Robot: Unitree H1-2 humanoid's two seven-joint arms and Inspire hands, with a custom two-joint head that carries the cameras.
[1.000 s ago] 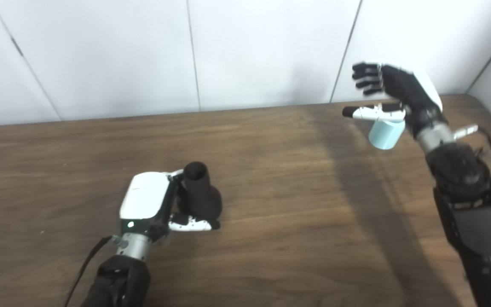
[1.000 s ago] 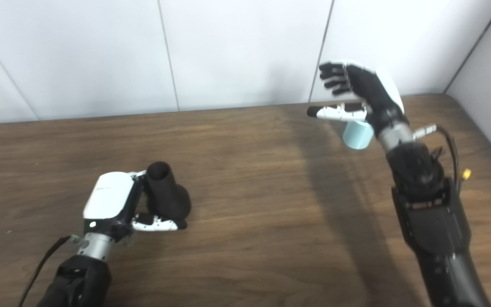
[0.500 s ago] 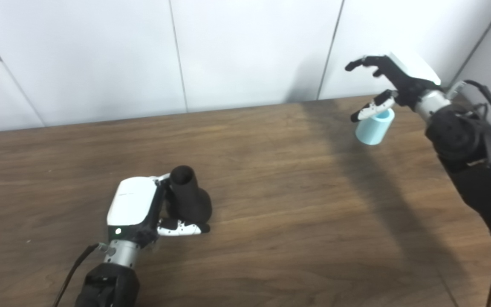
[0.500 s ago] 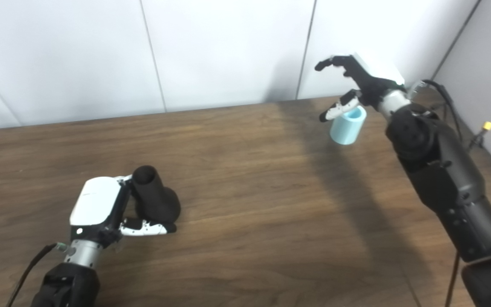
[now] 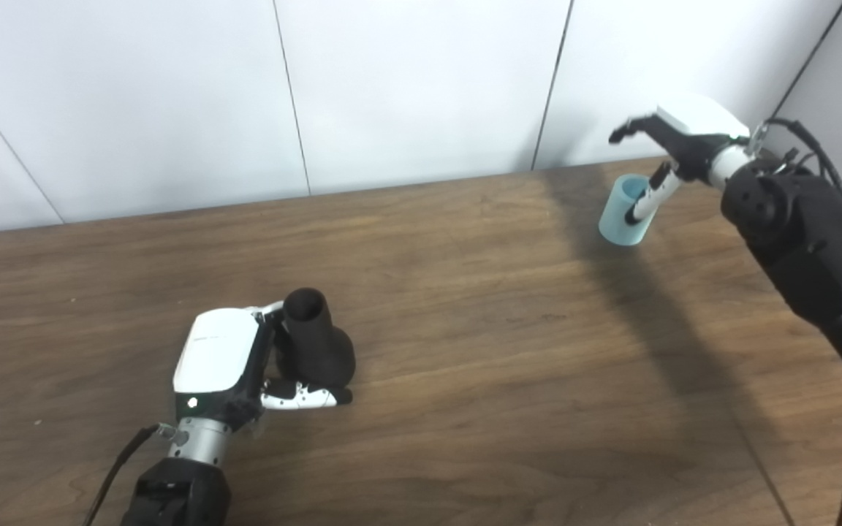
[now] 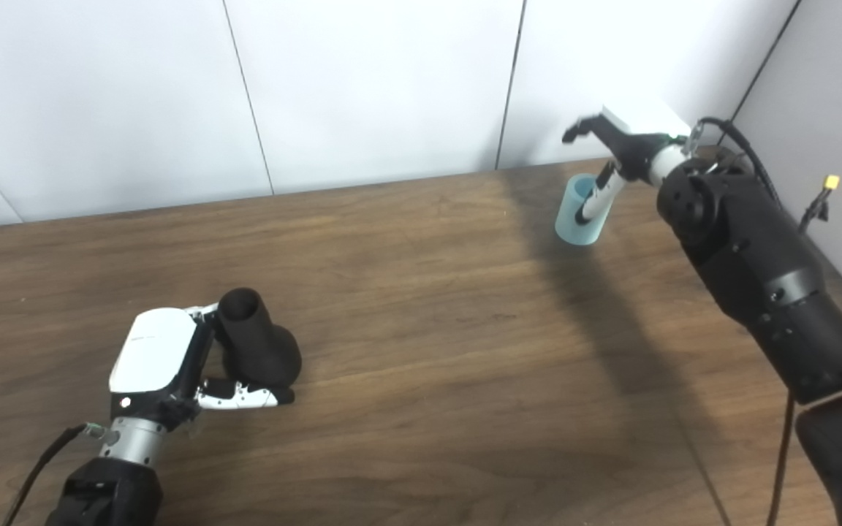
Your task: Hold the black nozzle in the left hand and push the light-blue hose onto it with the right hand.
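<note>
A wide brown wooden surface (image 5: 465,351) fills most of the view, backed by a white panelled wall (image 5: 392,80) with thin dark seams. The right arm (image 5: 808,241), black and bulky, comes in from the lower right and reaches toward the far right corner of the surface. The left arm (image 5: 180,489), black with a silver wrist, comes in from the bottom left. The left hand (image 5: 234,365), with a white back, lies low at the near left of the surface, its fingers wrapped round the black nozzle (image 5: 315,343) and its thumb lying across the nozzle's wide base. The nozzle stands nearly upright with its narrow open mouth on top, tilted slightly toward the wall. The right hand (image 5: 673,146), also white-backed, hangs at the far right near the wall with its fingers spread and curled forward. Its thumb lies against the side of the light-blue hose (image 5: 622,212), a short open tube at the far right, leaning with its mouth up. The hand does not grip the hose. Hose and nozzle are well apart.
</note>
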